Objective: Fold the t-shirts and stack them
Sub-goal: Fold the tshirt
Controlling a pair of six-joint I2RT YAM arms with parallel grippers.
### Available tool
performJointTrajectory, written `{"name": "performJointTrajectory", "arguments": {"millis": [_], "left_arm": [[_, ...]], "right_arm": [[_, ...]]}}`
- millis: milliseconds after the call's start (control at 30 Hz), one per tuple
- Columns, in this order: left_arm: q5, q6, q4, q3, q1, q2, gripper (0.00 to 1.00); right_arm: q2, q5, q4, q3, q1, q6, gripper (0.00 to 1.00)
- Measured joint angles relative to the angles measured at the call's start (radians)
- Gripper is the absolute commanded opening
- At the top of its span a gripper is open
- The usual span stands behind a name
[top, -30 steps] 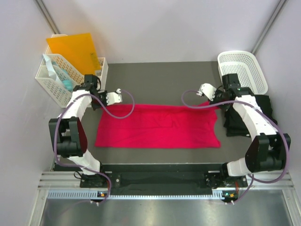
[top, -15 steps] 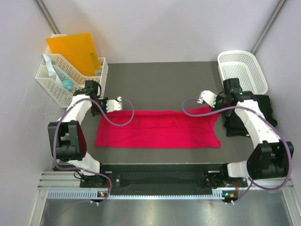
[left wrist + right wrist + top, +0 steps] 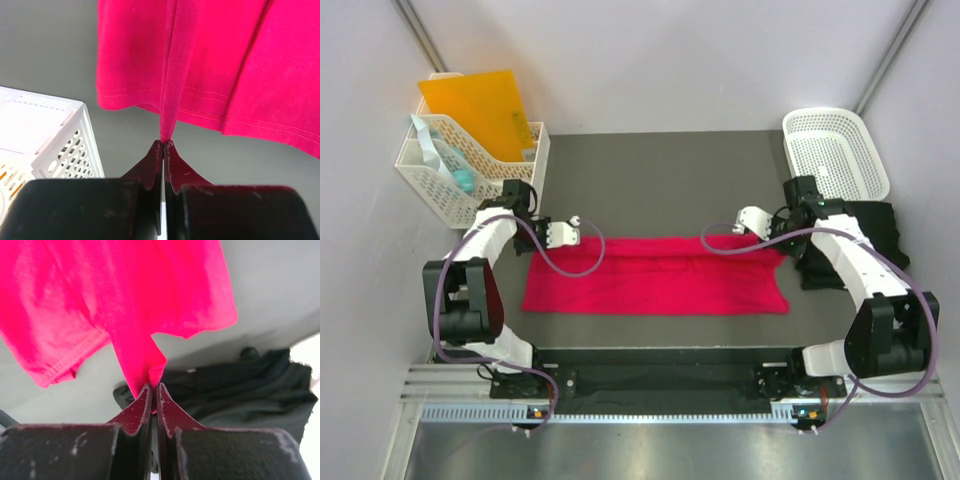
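Spread as a long left-to-right band across the middle of the dark grey worktop [image 3: 660, 170]: bright pinkish-red cloth t-shirt [image 3: 655, 285], near edge flat, far edge lifted at both ends. Left end effector [image 3: 163, 145]: pressed together on a narrow tuck of the hem at the far left corner. Right end effector [image 3: 152, 387]: likewise pinching a peak of red cloth at the far right corner.

Compared with a second ago: both pinch points closer to the near edge and the red band narrower from far to near. Far edge evidently being carried over toward the near one. Judged as mid-fold, a lengthwise halving under way and not yet laid down. Probably calls next for lowering both corners level onto the near hem and letting go together; otherwise, risk of a skewed fold.

Just right of the red shirt, partly under the right arm: plain black cloth t-shirt [image 3: 885, 225], folded into a rough square, not held, so stacking still ahead. Beyond it at the far right: white lattice plastic basket [image 3: 835, 150]. At the far left: white slotted plastic organiser [image 3: 440, 180] holding an orange sheet [image 3: 480, 105].
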Motion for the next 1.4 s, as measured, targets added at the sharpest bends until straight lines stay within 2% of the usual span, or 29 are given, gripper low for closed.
{"name": "performJointTrajectory", "arguments": {"millis": [300, 800, 1033, 1400], "left_arm": [[-0.015, 0.0, 0.014, 0.0, 0.002, 0.001, 0.0], [-0.019, -0.001, 0.029, -0.027, 0.003, 0.001, 0.0], [-0.023, -0.002, 0.054, -0.033, 0.003, 0.025, 0.0], [-0.023, -0.014, 0.068, -0.033, 0.003, 0.037, 0.0]], "right_arm": [[0.025, -0.002, 0.005, -0.021, 0.098, 0.011, 0.0], [0.003, -0.009, -0.035, -0.021, 0.126, -0.072, 0.0], [-0.029, -0.024, -0.076, -0.02, 0.171, -0.122, 0.0], [-0.04, -0.029, -0.083, -0.022, 0.255, -0.113, 0.0]]}}
